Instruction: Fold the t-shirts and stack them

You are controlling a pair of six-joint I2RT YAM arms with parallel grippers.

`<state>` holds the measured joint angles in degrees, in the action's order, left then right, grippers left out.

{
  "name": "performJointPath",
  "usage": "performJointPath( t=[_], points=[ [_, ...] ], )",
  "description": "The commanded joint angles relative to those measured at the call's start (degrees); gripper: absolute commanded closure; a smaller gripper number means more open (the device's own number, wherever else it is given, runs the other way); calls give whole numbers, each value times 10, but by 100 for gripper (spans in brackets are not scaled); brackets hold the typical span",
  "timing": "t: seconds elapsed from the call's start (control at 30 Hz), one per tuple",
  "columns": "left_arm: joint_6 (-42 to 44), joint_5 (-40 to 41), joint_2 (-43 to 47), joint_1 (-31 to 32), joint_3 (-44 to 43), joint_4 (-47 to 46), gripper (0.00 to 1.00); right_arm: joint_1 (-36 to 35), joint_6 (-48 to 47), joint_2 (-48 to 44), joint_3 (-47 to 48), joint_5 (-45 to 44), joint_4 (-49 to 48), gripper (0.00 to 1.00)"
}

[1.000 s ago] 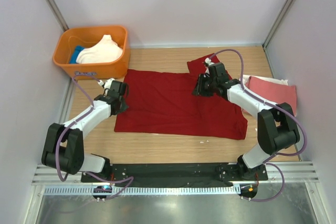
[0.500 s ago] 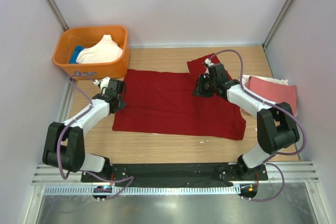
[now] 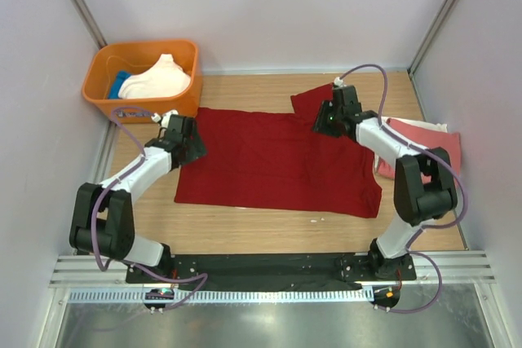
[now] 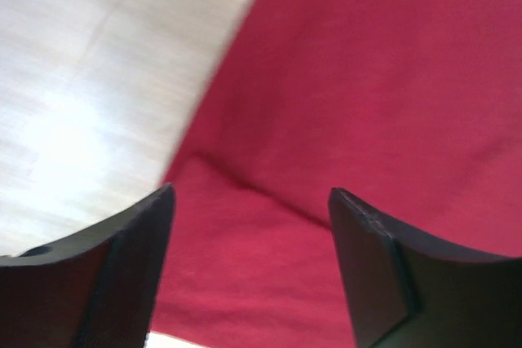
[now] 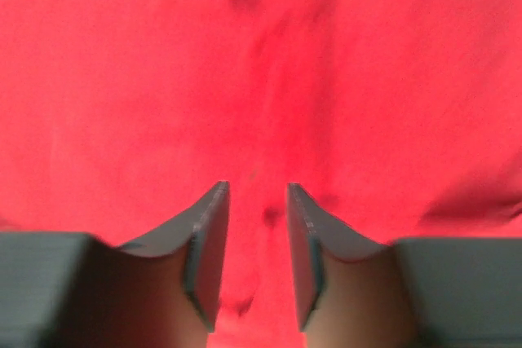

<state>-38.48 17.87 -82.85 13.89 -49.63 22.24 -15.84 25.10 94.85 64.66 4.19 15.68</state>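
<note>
Top external: dark red t-shirt (image 3: 277, 165) lies spread flat mid-tabletop (image 3: 269, 230), laid out for folding. Left gripper (image 3: 192, 139) gapes wide over its left edge; right gripper (image 3: 326, 122) is narrowly parted above the far-right sleeve (neither pinches cloth).

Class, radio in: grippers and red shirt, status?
Left gripper open. Right gripper barely parted, grip unclear. Dark red t-shirt spread out, unfolded. Nothing blocking.

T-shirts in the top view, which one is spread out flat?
The dark red cloth t-shirt, open across the wooden table; the salmon-pink t-shirt lies folded at right, others bunched in the orange plastic tub.
</note>
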Motion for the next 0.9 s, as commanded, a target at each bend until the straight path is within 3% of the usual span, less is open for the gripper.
performJointPath(
  t=[0.0,0.23,0.33,0.43,0.5,0.57,0.67,0.87],
  points=[
    [49,-63,-4,15,-68,-61,21,31,-1,53,93,-70,-3,58],
    [75,-93,-88,20,-150,-104,0,78,-23,243,345,-174,47,51],
    [82,-95,-109,20,-163,-128,0,84,-41,351,459,-207,95,44],
    [93,-85,-147,20,-191,-140,0,85,-65,463,665,-213,158,39],
    [104,-71,-180,19,-211,-137,0,85,-78,511,732,-216,189,37],
    [112,-60,-203,19,-240,-135,0,85,-94,547,770,-221,189,33],
    [132,-50,-248,20,-286,-123,0,85,-109,554,754,-225,161,28],
    [184,6,-339,20,-398,-49,0,85,-103,583,755,-180,167,39]
  ],
)
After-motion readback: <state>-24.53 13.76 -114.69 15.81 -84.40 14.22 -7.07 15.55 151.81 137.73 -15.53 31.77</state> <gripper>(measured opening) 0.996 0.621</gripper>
